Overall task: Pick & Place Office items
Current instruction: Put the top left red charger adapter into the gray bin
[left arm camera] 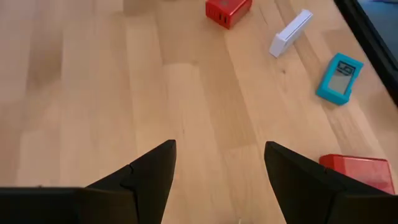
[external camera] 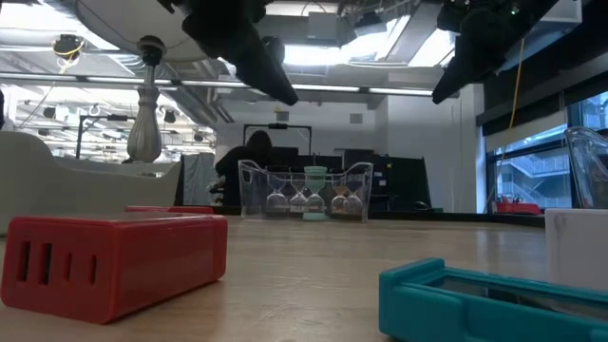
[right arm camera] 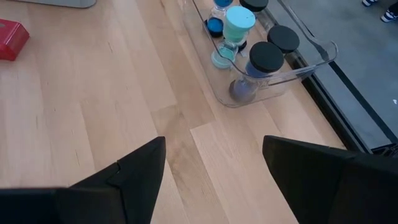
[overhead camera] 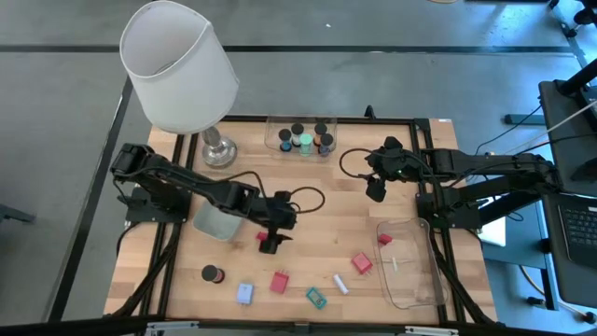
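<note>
My left gripper (overhead camera: 271,245) (left arm camera: 221,146) hangs open over bare wood in the middle of the table and holds nothing. A red block (overhead camera: 262,237) lies just beside it. Toward the near edge lie another red block (overhead camera: 279,281) (left arm camera: 357,171), a teal clip (overhead camera: 316,298) (left arm camera: 339,77), a white stick (overhead camera: 340,284) (left arm camera: 290,32), a third red block (overhead camera: 361,264) (left arm camera: 229,9), a pale-blue clip (overhead camera: 244,293) and a dark cylinder (overhead camera: 213,273). My right gripper (overhead camera: 376,191) (right arm camera: 214,140) is open and empty, near the far tray (overhead camera: 298,138) (right arm camera: 261,74), where several cylinders (right arm camera: 266,57) stand.
A white-shaded lamp (overhead camera: 182,65) stands on its metal base (overhead camera: 218,149) at the far left. A clear tray (overhead camera: 410,266) at the near right holds a red block (overhead camera: 384,239) and a small white stick (overhead camera: 396,264). A pale container (overhead camera: 216,222) sits under the left arm.
</note>
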Robot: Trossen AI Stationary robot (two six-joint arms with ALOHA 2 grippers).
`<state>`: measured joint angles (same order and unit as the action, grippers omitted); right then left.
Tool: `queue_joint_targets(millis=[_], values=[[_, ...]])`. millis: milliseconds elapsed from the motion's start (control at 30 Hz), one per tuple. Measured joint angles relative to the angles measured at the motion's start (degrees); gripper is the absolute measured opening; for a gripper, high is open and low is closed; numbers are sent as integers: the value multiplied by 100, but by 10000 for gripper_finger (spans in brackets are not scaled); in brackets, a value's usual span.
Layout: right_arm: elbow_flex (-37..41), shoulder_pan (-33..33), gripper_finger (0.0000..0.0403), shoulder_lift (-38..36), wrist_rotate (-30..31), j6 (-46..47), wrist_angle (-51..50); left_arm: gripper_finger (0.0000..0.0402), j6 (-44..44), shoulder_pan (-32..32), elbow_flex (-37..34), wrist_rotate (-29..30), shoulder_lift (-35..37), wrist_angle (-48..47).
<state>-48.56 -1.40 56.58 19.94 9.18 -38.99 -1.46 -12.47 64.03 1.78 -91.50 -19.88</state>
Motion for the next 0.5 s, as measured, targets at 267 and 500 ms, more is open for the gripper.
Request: queue_joint_targets(millis=[267,500], values=[[0,-1,272,0,-152,237,-92,242,-1186,-89,0,-30,-29,-1233],[0,-1,272,0,-712,338,-91,242,-1253,-391,0,164,-246,-1848]])
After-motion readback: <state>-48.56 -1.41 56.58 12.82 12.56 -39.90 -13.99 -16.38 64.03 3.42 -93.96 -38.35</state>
